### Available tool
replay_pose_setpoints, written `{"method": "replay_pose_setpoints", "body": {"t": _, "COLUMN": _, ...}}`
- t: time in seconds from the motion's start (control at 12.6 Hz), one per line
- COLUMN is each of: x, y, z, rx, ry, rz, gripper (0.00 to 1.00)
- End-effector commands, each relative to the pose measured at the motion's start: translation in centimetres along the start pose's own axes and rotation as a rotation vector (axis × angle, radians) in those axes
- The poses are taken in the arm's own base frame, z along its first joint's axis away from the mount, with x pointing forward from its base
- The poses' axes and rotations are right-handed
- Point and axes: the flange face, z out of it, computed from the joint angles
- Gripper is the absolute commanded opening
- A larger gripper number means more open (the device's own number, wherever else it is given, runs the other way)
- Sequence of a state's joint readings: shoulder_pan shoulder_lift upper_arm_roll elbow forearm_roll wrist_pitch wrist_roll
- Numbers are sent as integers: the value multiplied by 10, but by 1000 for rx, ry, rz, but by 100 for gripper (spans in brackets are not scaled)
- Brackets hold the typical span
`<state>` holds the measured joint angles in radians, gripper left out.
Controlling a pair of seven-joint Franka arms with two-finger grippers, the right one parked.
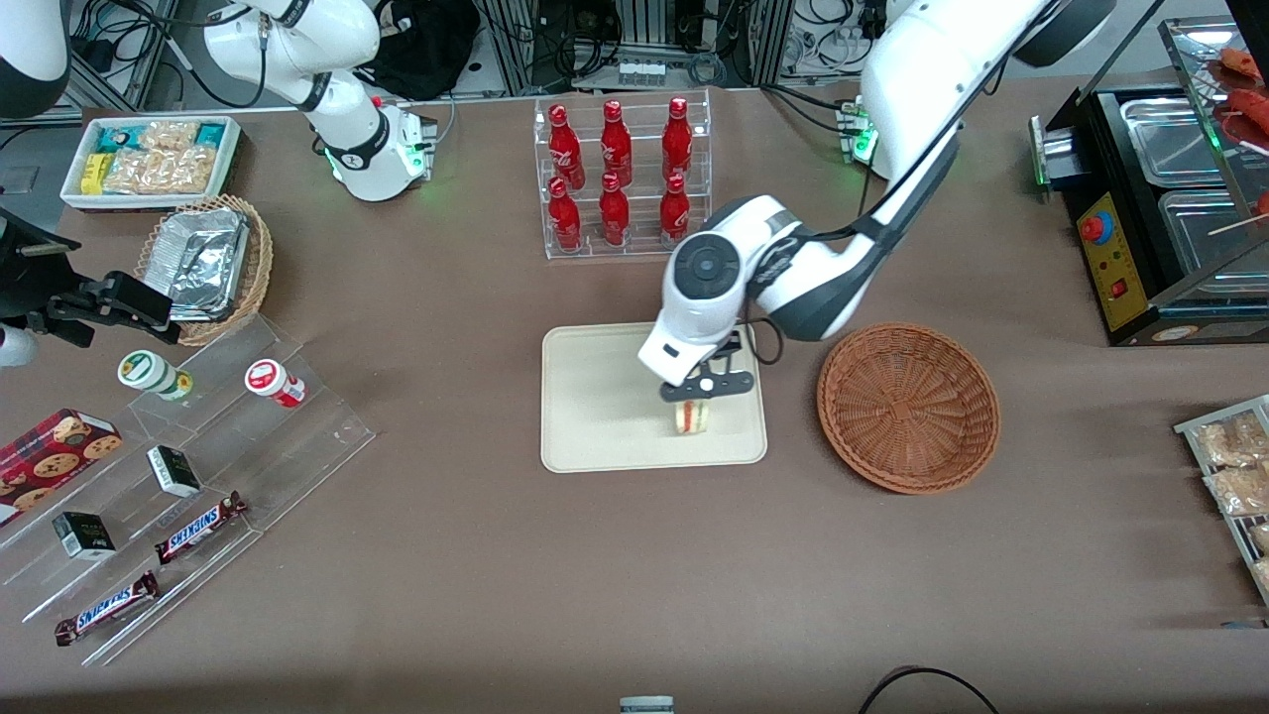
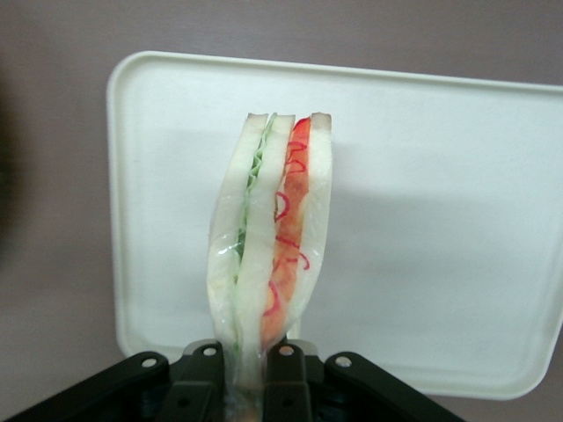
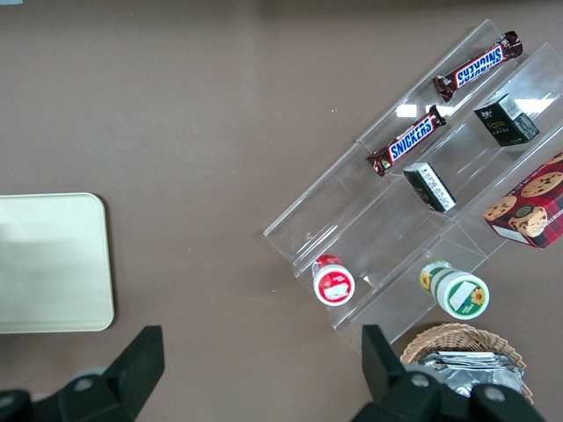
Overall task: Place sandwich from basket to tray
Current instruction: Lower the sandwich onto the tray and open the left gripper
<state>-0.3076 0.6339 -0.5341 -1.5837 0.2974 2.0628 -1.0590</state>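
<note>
The tray is lying flat on the brown surface, nearer to the front camera than the clear rack of red bottles. Over the part of the tray closest to the basket, the gripper is pointing down and grasping the sandwich, its fingers pinching the bread at one end. The sandwich is hanging on edge with its red and green filling showing along the cut side; whether it is touching the tray cannot be told. The basket is sitting just beside the tray, toward the working arm's end, holding nothing.
</note>
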Motion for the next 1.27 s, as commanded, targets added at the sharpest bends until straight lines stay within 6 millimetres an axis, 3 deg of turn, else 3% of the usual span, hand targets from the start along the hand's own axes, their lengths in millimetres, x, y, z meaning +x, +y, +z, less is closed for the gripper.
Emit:
{"method": "replay_pose_setpoints", "body": {"t": 0.0, "x": 4, "y": 34, "z": 14, "rx": 3, "ry": 47, "rz": -83, "gripper": 3}}
{"method": "replay_pose_setpoints", "body": {"t": 0.16, "x": -4, "y": 47, "z": 25, "rx": 9, "ry": 56, "rz": -111, "gripper": 3}}
{"method": "replay_pose_setpoints", "body": {"t": 0.32, "x": -4, "y": 52, "z": 40, "rx": 11, "ry": 37, "rz": -121, "gripper": 3}}
{"method": "replay_pose_setpoints", "body": {"t": 0.63, "x": -3, "y": 56, "z": 50, "rx": 10, "ry": 21, "rz": -122, "gripper": 7}}
{"method": "replay_pose_setpoints", "body": {"t": 0.71, "x": -1, "y": 54, "z": 50, "rx": 8, "ry": 19, "rz": -127, "gripper": 17}}
{"method": "replay_pose_setpoints", "body": {"t": 0.87, "x": 0, "y": 56, "z": 49, "rx": -16, "ry": 14, "rz": -137, "gripper": 86}}
{"method": "replay_pose_setpoints", "body": {"t": 0.95, "x": 0, "y": 56, "z": 48, "rx": -19, "ry": 11, "rz": -139, "gripper": 100}}
{"method": "replay_pose_setpoints", "body": {"t": 1.11, "x": -2, "y": 57, "z": 37, "rx": -24, "ry": 24, "rz": -130, "gripper": 100}}
{"method": "replay_pose_setpoints", "body": {"t": 1.19, "x": -2, "y": 57, "z": 18, "rx": -37, "ry": 42, "rz": -137, "gripper": 100}}
